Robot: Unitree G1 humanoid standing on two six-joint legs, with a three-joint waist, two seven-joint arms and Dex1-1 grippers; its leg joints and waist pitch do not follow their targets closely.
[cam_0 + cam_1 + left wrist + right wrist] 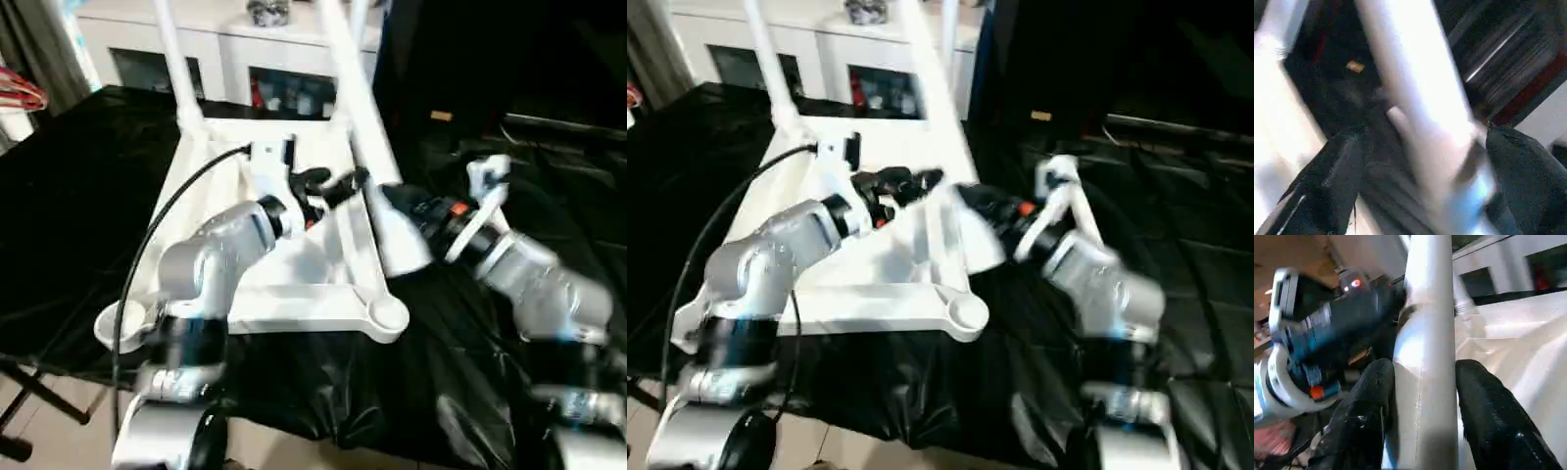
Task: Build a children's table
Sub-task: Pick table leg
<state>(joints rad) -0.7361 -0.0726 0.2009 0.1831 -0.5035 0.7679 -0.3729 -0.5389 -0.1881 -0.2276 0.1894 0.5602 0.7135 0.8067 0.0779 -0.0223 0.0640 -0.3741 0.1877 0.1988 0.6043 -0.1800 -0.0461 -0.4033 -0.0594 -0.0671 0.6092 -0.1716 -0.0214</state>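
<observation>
The children's table lies upside down on black cloth, its white ribbed tabletop (294, 304) facing up. One white leg (176, 69) stands upright in the far left corner socket. A second long leg (367, 127) leans over the tabletop's right side. My right gripper (1425, 406) is shut on this leg's thick lower part, one black finger (1364, 416) on each side. My left gripper (333, 183) reaches the same leg from the left. Its fingers (1327, 186) stand apart around the leg (1420, 107) with a gap showing. The near right socket (387, 315) holds nothing.
A white cabinet with glass doors (255, 49) stands behind the table. The black cloth (460, 372) hangs over the near edge, with pale floor (59, 431) below. A black cable (167, 225) loops from my left arm across the tabletop. A red wire object (20, 93) sits far left.
</observation>
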